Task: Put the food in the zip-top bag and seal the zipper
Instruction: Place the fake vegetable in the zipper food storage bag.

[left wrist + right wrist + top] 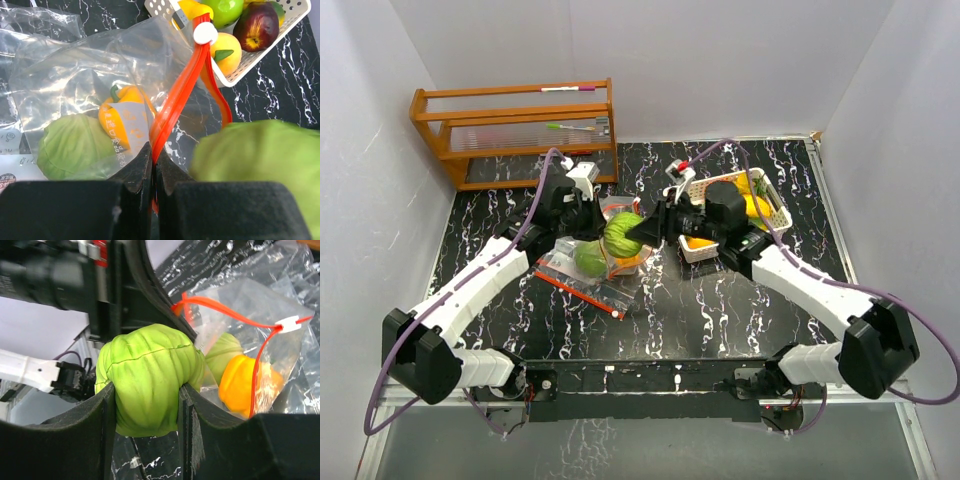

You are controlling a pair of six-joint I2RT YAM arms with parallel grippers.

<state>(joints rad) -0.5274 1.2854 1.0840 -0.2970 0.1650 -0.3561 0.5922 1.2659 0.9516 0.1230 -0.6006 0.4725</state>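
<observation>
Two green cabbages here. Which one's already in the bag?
The cabbage beside the orange pepper, inside the clear bag. The other cabbage is clamped in the right end effector at the bag's mouth.

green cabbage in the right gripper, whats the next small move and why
Probably ease the green cabbage forward into the bag before releasing: the right gripper holds it close by the opening, and the left gripper pinches the red zipper edge up.
</observation>
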